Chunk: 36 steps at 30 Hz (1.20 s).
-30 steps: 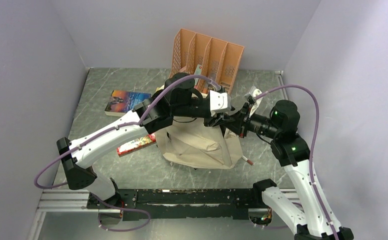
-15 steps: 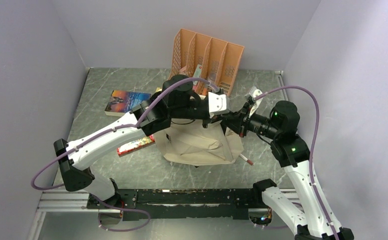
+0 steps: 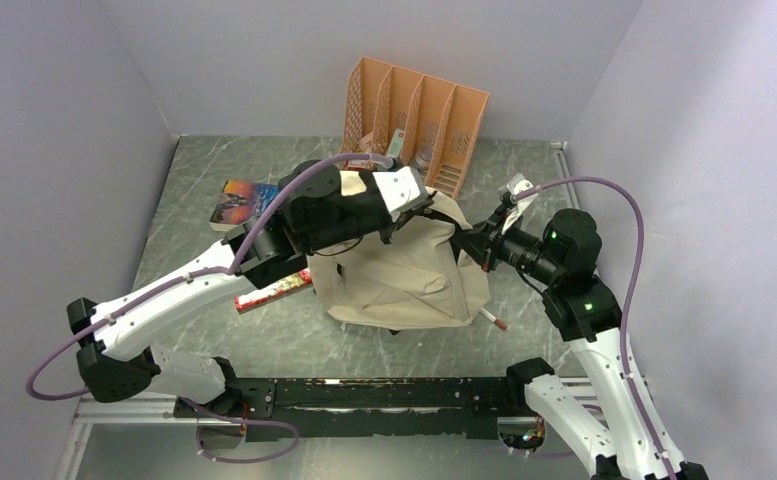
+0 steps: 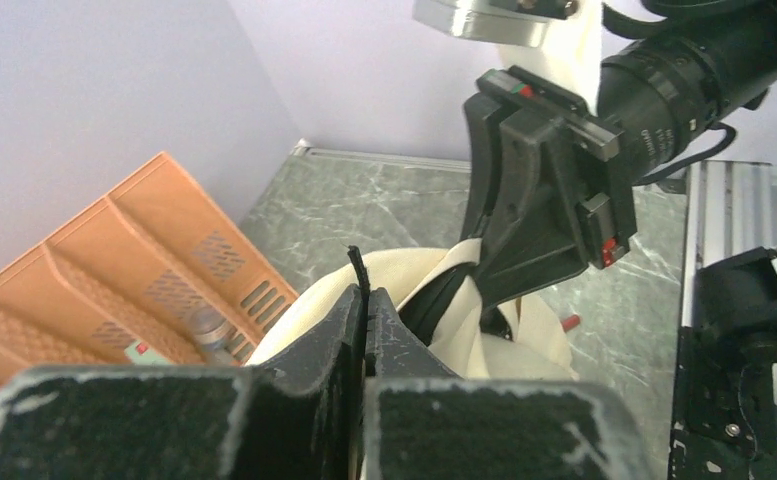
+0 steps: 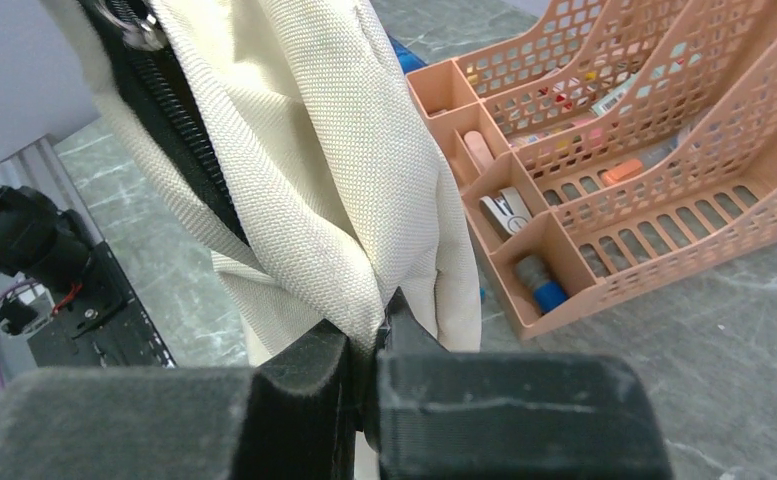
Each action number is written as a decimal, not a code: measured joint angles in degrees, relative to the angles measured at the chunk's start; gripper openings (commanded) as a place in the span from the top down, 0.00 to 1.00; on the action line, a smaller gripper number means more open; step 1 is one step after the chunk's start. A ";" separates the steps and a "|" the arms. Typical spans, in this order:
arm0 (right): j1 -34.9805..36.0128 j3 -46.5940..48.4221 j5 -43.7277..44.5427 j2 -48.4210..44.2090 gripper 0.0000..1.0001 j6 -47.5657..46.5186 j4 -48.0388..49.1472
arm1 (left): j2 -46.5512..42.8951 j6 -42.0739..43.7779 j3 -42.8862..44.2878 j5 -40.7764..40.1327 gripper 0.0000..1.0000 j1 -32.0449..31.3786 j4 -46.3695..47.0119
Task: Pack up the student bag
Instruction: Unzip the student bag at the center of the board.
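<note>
Student bag [image 3: 404, 280] — pinched by left end effector [image 4: 366, 302], right end effector [image 5: 372, 338].

The right claw [image 5: 374, 335] pinches the student bag [image 5: 299, 180] (orange organizer [image 5: 664, 150] beside).

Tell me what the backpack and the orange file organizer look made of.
Backpack: cream woven cloth, canvas-like and matte; the coarse weave shows and it folds softly.
File organizer: orange moulded plastic, probably, with a smooth finish and rigid slotted walls.

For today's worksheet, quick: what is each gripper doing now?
Left gripper: shut on a black tab at the student bag.
Right gripper: shut on the bag's fabric.
</note>
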 measured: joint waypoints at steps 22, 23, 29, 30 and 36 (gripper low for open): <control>0.11 -5.33 13.79 -6.60 1.00 5.44 1.25 | -16.20 -3.45 -17.44 -29.83 0.95 -0.20 5.97; 0.17 -5.64 14.03 -6.97 1.00 5.66 1.44 | -16.83 -3.80 -18.43 -31.06 0.95 -0.26 6.43; 0.28 -7.34 15.80 -8.68 1.00 7.19 2.38 | -20.33 -5.99 -23.78 -38.69 0.95 -0.31 7.80; 0.28 -7.39 16.20 -8.79 1.00 7.39 2.40 | -20.90 -6.34 -24.55 -39.98 0.95 -0.22 7.93; 0.31 -7.41 17.49 -9.40 1.00 8.02 2.29 | -22.53 -7.96 -26.91 -44.57 0.95 0.92 8.24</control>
